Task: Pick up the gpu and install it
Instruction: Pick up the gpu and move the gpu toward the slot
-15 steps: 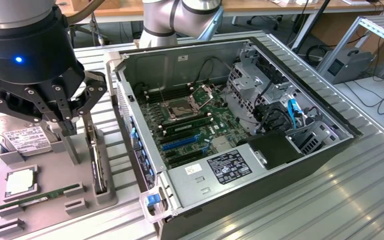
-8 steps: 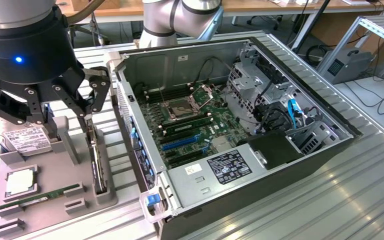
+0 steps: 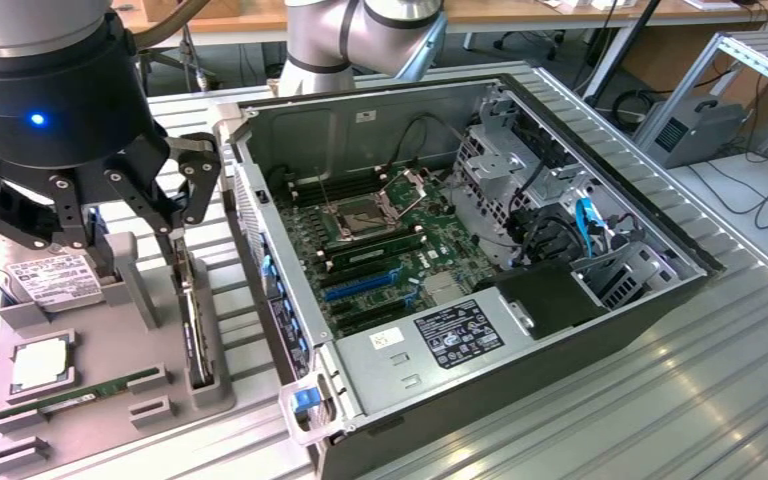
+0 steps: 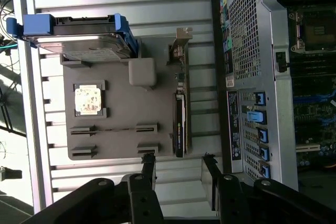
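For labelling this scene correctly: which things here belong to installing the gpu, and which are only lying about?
For the job:
- gpu
- open computer case

Lying about, on the grey tray:
- hard drive
- processor chip
- RAM stick

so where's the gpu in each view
Exterior view: the gpu stands on edge at the exterior view's left, on the grey tray's side nearest the computer case.
Wrist view: the gpu lines the tray edge facing the case.
Shared landmark: the hard drive on the tray.
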Controlling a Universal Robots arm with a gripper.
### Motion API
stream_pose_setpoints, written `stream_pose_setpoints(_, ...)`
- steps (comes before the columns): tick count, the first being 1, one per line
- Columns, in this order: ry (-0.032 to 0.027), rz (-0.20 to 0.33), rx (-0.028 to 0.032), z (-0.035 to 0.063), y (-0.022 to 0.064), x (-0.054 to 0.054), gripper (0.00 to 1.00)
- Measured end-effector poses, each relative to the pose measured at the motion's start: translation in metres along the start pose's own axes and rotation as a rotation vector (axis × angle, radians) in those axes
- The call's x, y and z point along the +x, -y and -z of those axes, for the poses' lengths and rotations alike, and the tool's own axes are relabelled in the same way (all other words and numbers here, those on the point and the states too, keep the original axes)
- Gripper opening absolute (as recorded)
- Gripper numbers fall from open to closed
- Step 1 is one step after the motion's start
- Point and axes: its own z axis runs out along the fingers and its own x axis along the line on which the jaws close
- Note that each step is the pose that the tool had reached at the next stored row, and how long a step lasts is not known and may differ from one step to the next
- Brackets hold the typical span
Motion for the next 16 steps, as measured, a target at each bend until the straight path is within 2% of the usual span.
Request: stream_pose_setpoints(16, 0.0000, 0.000, 0.0001, -0.0038, 0.0002, 0.0001, 0.48)
